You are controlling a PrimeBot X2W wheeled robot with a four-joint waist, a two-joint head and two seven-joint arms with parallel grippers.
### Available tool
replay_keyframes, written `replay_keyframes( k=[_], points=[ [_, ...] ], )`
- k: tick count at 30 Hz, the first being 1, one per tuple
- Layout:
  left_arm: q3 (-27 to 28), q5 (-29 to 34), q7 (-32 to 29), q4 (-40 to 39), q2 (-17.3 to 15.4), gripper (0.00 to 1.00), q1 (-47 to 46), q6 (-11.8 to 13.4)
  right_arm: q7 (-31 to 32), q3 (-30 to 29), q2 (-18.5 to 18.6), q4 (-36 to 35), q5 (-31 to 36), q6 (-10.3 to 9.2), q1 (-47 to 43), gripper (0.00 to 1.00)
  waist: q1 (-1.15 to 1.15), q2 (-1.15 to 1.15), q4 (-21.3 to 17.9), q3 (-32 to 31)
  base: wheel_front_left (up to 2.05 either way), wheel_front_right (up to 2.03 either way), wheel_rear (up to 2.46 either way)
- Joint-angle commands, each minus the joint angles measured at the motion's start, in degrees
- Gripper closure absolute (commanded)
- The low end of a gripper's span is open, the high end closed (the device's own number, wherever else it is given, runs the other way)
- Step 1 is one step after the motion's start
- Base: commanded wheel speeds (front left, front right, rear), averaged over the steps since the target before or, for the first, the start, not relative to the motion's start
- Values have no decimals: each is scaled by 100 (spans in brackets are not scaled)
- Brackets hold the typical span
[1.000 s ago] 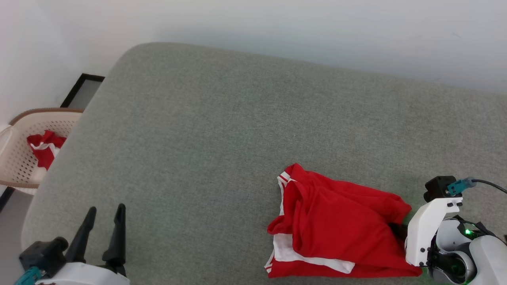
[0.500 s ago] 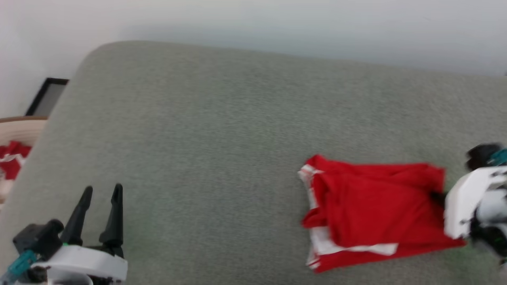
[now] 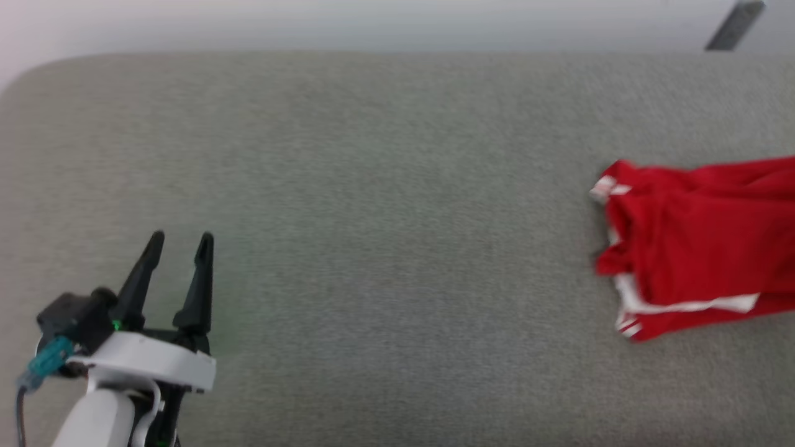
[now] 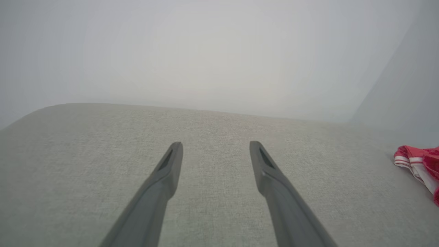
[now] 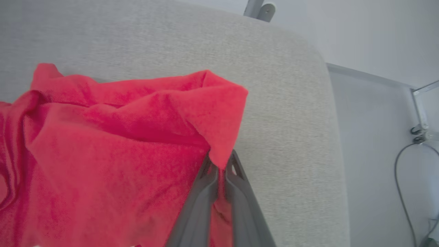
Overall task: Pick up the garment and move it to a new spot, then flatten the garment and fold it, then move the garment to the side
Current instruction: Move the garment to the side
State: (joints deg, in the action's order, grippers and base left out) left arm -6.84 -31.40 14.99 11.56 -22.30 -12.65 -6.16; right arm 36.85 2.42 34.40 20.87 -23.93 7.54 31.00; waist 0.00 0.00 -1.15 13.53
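Note:
The garment (image 3: 695,242), a red T-shirt with white striped trim, lies bunched at the right edge of the head view on the grey cushioned surface (image 3: 385,205). In the right wrist view the red garment (image 5: 103,144) spreads left of my right gripper (image 5: 221,164), which is shut on a fold of its cloth. A striped edge of the garment (image 4: 416,164) shows at the far right of the left wrist view. My left gripper (image 3: 180,239) stands open at the lower left, far from the garment, with nothing between its fingers (image 4: 171,164).
A pale wall runs behind the grey surface. The surface's right end (image 5: 325,113) drops to a pale floor, where a cable (image 5: 401,185) and a metal frame leg (image 5: 420,109) stand. A grey bracket (image 3: 733,25) shows at the top right.
The head view has swung left to right, so the basket has left the picture and the garment sits further right. The right gripper keeps its hold on the garment; the left gripper stays open.

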Motion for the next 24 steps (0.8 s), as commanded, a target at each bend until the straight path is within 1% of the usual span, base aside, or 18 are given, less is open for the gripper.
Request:
replay_keyframes(
  k=[1, 7, 9, 15, 19, 21, 24],
  points=[
    [-28, 41, 21, 12, -35, 0, -127, -40, -108, 45, 124, 41, 101, -12, 117, 100, 0, 0, -335, 330, 0, 0, 0],
    [-200, 34, 14, 64, -128, 0, -485, -92, -589, 130, 585, 472, 306, -12, 568, 100, 0, 0, -602, 662, 0, 0, 0],
    [-251, 27, 14, 75, -180, 0, -570, -92, -750, 169, 729, 612, 465, -12, 689, 100, 0, 0, -668, 771, 0, 0, 0],
    [-393, -7, 14, 88, -275, 0, -830, -120, -1266, 83, 997, 1014, 935, -12, 1024, 100, 0, 0, -764, 1064, 0, 0, 0],
    [-475, -26, 12, 96, -331, 0, -962, -131, -1566, 15, 1064, 1208, 1381, -12, 1151, 100, 0, 0, -751, 1207, 0, 0, 0],
    [-512, -47, 12, 92, -373, 0, -1009, -135, -1620, -57, 1072, 1345, 1593, -12, 1196, 100, 0, 0, -731, 1264, 0, 0, 0],
    [-555, -97, 12, 86, -413, 0, -1073, -139, -1647, -202, 952, 1558, 1789, -12, 1243, 100, 0, 0, -701, 1333, 0, 0, 0]
  ],
)
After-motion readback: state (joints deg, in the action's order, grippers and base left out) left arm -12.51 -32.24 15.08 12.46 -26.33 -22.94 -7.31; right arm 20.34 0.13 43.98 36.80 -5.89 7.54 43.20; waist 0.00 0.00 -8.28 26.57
